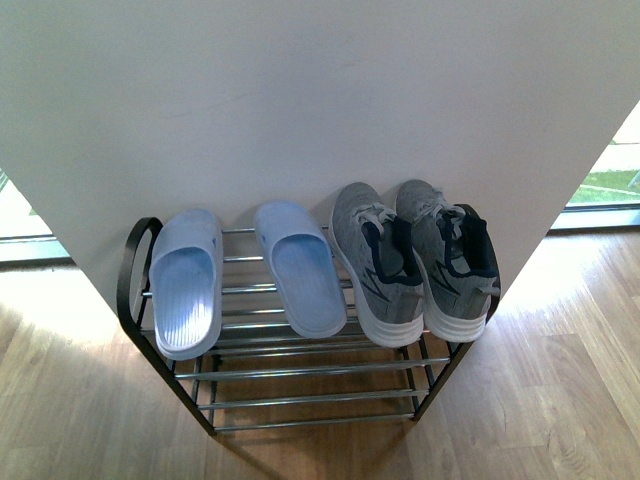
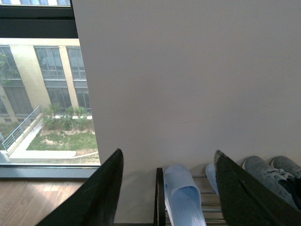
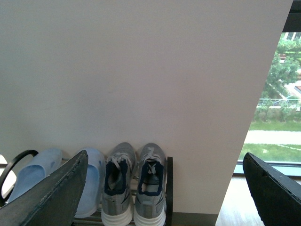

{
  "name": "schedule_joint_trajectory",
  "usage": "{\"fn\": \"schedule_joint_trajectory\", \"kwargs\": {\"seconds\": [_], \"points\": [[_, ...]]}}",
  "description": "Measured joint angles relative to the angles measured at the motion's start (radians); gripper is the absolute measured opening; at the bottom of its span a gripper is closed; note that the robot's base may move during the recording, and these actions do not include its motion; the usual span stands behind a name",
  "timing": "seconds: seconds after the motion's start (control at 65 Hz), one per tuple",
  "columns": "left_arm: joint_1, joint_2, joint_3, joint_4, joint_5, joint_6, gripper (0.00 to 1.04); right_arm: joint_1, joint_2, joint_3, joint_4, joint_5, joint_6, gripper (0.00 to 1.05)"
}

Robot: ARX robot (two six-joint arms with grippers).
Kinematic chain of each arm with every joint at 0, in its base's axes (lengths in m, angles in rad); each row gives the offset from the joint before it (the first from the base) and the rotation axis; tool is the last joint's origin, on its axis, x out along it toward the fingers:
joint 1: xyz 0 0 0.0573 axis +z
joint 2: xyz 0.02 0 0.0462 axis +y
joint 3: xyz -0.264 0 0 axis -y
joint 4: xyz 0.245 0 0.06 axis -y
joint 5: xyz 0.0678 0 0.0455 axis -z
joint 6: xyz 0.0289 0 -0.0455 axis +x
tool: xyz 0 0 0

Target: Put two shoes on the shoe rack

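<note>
The left gripper (image 2: pixel 167 188) and right gripper (image 3: pixel 164 188) are seen with jaws spread wide, nothing held between them. On the top tier of the shoe rack (image 1: pixel 135 275), the grey sneakers (image 1: pixel 415 260) are set side by side toward 3 o'clock, toes to the white wall (image 1: pixel 320 100). The pale blue slides (image 1: pixel 250 275) are laid toward 9 o'clock, slightly apart.
</note>
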Motion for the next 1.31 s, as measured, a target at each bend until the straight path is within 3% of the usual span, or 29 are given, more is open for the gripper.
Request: {"fn": "schedule_joint_trajectory", "kwargs": {"seconds": [0.2,1.307], "points": [[0.000,0.000,0.000,0.000,0.000,0.003,0.97,0.000,0.000,0.000,0.000,0.000,0.000,0.95],[0.000,0.000,0.000,0.000,0.000,0.002,0.95,0.000,0.000,0.000,0.000,0.000,0.000,0.95]]}}
